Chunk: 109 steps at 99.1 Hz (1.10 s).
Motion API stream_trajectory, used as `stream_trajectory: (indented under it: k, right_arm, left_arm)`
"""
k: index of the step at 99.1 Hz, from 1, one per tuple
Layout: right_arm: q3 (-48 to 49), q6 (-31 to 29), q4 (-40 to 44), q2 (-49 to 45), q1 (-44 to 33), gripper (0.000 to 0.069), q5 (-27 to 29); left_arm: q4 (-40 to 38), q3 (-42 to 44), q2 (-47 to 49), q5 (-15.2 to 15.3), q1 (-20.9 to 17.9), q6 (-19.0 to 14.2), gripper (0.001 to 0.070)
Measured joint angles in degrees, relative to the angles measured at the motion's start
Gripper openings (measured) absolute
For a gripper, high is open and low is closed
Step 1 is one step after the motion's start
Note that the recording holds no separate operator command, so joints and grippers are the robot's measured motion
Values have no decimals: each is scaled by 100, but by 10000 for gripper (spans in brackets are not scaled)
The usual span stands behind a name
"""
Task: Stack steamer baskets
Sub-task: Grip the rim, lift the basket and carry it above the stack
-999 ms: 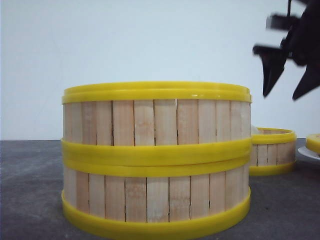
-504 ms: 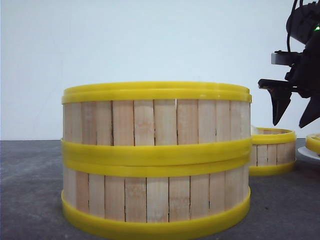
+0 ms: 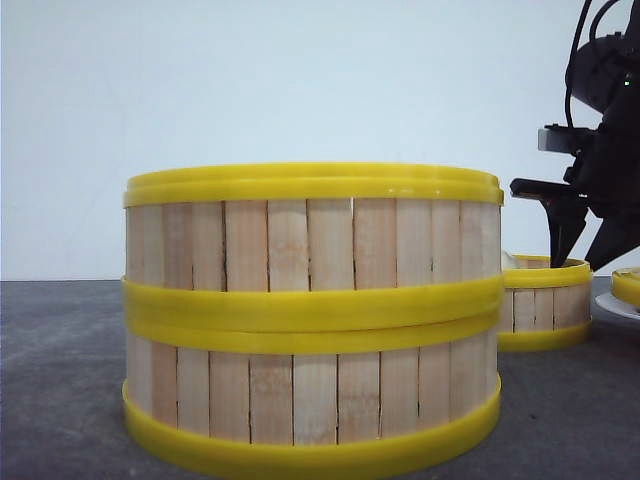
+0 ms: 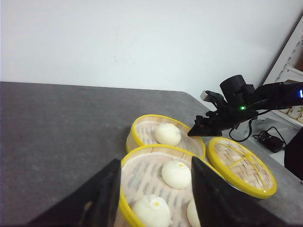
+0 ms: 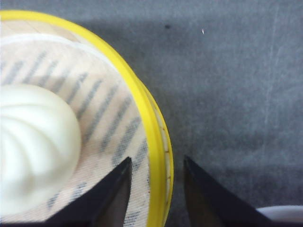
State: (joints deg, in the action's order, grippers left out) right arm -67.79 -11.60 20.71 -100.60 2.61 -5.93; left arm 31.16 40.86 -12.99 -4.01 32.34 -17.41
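Two steamer baskets sit one on top of the other, near the camera, in the middle of the gray table. The top basket and the bottom basket look the same. Each is round and low. Their sides are pale wooden slats standing up side by side. Thick shiny yellow rings run around the top and the bottom of each one. From the left wrist view, the top basket holds white buns on a pale liner.

A third basket sits farther back on the right side of the table. It has the same slats and yellow rings. One white bun lies inside it.

At the far right edge there is a yellow woven lid resting on a white plate.

The right gripper hangs just above the third basket. Its two black fingers are spread apart, and the yellow rim sits between them, one finger inside the basket and one outside. It is not squeezing anything.

The left gripper is held back from the stacked baskets, facing them. Its fingers are spread wide and hold nothing.
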Motion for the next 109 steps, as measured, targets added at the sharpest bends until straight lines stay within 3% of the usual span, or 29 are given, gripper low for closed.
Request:
stream_trajectory:
  k: [17,36,79,109]
  right_arm:
    - [0,-79,31,-103,0,187,-4]
    - [0,-197,28,-153,2,34,74]
    - [-225,-623,162,-118,0,31,-61]
    - [-1486,-496,1279,581,9,31,-81]
  left_arm:
    - [-2,0,0,0,0,0,275]
    - [-2,0,0,2,0,0,275]
    - [0,0,0,2,0,0,275]
    - [22,0,0,2,0,2,275]
